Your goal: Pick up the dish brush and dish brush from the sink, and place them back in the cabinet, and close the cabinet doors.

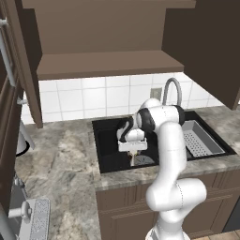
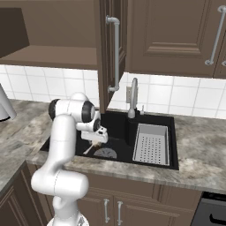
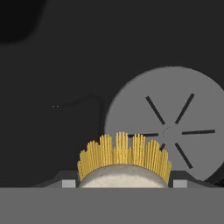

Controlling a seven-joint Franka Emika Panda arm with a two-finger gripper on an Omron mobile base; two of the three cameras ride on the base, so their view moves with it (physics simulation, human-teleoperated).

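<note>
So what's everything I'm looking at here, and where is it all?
dish brush: one, whitish with yellow-orange bristles, between the gripper's fingers above the sink floor
sink: one, black, set in the counter
drain: one, round, grey, in the sink floor
faucet: one, grey, curved, behind the sink
drying rack: one, grey, in the sink's right half
counter: one, grey-beige marbled
cabinet: one, dark brown, doors open, above the counter
gripper: one, white, down in the sink
</note>
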